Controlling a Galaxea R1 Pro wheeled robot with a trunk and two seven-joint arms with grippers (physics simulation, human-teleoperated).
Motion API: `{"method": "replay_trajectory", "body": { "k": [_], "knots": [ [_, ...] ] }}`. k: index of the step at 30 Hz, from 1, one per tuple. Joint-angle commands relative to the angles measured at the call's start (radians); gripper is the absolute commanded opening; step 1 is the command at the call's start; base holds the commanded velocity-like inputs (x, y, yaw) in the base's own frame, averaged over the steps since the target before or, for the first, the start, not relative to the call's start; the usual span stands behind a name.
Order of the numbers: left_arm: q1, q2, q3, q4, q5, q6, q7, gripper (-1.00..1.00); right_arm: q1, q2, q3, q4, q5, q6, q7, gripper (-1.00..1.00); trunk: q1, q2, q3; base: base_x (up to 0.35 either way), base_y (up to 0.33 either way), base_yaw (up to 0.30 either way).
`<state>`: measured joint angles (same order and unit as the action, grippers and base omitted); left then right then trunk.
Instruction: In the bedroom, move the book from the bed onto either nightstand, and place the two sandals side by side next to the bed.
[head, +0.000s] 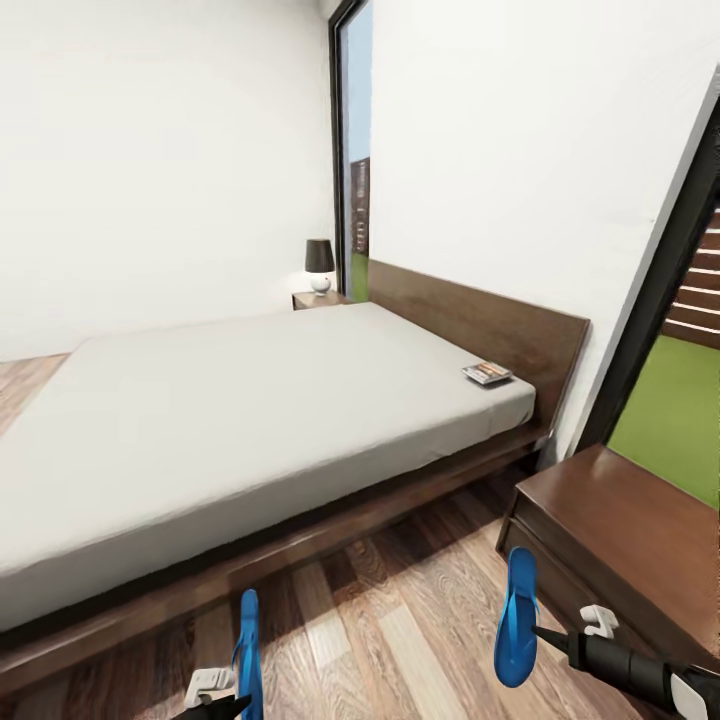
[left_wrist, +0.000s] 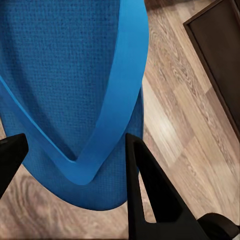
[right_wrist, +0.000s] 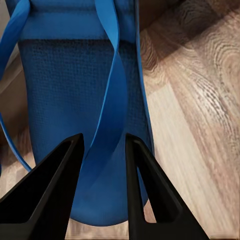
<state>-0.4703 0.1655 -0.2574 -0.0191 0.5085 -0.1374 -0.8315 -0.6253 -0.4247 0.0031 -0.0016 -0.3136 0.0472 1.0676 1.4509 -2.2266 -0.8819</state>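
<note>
Left sandal (head: 248, 650), right sandal (head: 516, 618): bright blue, thin, long axes toward 12 o'clock, each pinched by its gripper's fingers (right_wrist: 65, 195). Book (head: 487, 374): pale, flat on bed (head: 200, 420).

Head view high, facing bed (head: 250, 400), both wrist views close, facing wood floor (left_wrist: 190, 125), shared.

You see two bright blue sandals, one (head: 516, 615) at your right and one (head: 248, 650) at your left, each with a finely dotted weave on its sole. The bed (head: 300, 520) has a dark brown frame and a plain pale grey mattress (head: 230, 420). The floor (head: 400, 630) shows tan wood grain. The nightstand (head: 620, 530) is glossy dark brown, and the walls (head: 150, 150) are white.
</note>
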Motion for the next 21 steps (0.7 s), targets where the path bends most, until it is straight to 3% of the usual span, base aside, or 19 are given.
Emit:
{"method": "replay_trajectory", "body": {
  "k": [1, 6, 21],
  "knots": [
    [-0.001, 0.0, -0.008, 0.001, 0.005, -0.007, -0.001, -1.0, -0.001, 0.0, 0.0, 0.0, -0.004, 0.005, 0.003, -1.0, 0.0, 0.0, -0.001, -0.066, 0.0, 0.0],
    [-0.001, 0.0, -0.008, 0.001, 0.005, -0.007, -0.001, -1.0, -0.001, 0.0, 0.0, 0.0, -0.004, 0.005, 0.003, -1.0, 0.0, 0.0, -0.001, -0.015, 0.0, 0.157],
    [-0.001, 0.0, -0.008, 0.001, 0.005, -0.007, -0.001, -1.0, -0.001, 0.0, 0.0, 0.001, -0.004, 0.005, 0.003, -1.0, 0.0, 0.0, -0.001, -0.001, 0.0, 0.279]
  ]
}}
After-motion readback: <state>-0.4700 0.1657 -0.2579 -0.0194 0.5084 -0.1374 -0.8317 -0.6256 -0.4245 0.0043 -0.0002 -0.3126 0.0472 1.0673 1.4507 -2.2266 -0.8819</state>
